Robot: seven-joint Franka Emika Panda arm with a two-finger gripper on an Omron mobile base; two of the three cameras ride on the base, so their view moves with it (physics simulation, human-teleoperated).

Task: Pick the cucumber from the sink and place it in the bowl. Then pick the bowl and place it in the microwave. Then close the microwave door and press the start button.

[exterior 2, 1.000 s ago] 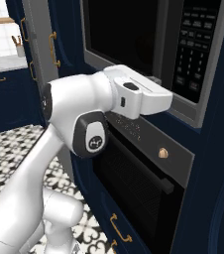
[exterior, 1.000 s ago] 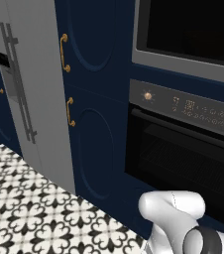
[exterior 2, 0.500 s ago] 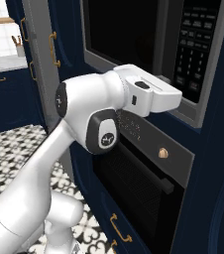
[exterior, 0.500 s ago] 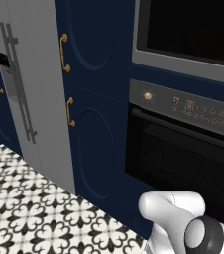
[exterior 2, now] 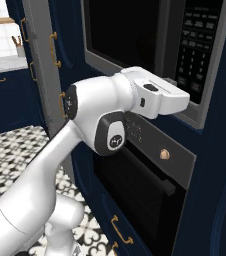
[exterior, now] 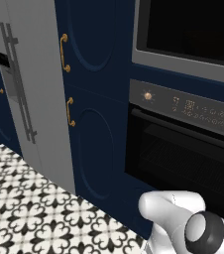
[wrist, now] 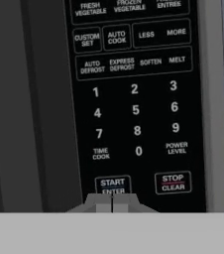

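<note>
From behind and to the left, the microwave sits built into navy cabinetry, its black glass door lying flush in the grey frame, which reads as closed. Below it the oven with its orange knob is shut and plays no part. The white arm's lower joints rise at the bottom right; a grey refrigerator stands to the left above a patterned floor.

From behind and to the right, the arm reaches up and across the oven front, its hand held level and aimed at the lower part of the microwave's keypad. The fingertips themselves are hidden behind the hand here. The door again looks closed, and the glass is too dark to tell what lies inside; the cucumber and bowl would be behind it if the earlier steps went as the task asks.

From the hand, the end effector has its 2 tips pressed together, pinching nothing, and stands directly under the START/ENTER button, at or just short of touching it. STOP/CLEAR sits just to the right, digits 0 to 9 above.

By this evidence the loading and door-closing appear done, and only the start press remains, whether about to land or landing cannot be told.
</note>
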